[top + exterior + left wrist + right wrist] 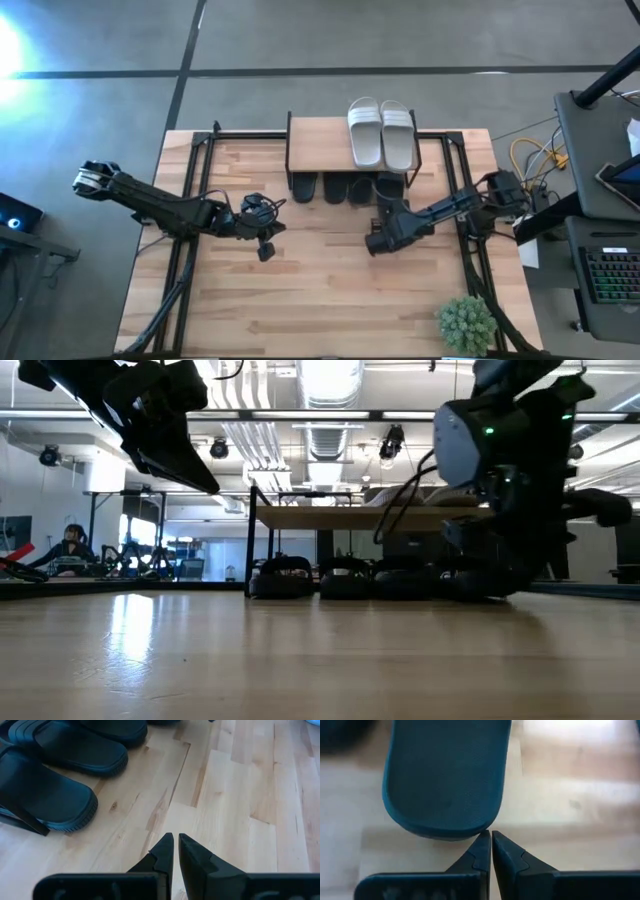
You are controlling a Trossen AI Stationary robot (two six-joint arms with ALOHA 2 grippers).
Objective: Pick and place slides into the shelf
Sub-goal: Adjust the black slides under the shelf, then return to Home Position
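Observation:
The shelf [318,140] stands at the table's far side. Two white slides [381,132] lie on its plank top. Black slides [334,187] sit in a row on the table under it, also seen in the low view [345,582]. The rightmost black slide [390,188] sticks out toward the near edge. My right gripper [490,836] is shut, with its tips at that slide's near end [445,775]. My left gripper [265,248] is shut and hangs above bare table, left of the shelf. Four black slides [60,765] show ahead of it. My right gripper points its shut fingertips [484,840] steeply down and toward the far edge, along the black slide, at its rounded near end [470,831]. The slide lies flat on the table. I cannot tell whether the tips touch the rim.
A green potted plant [465,322] stands at the table's near right corner. Black rails run along the table's left [190,200] and right sides. Bare wood lies between the two grippers and toward the near edge.

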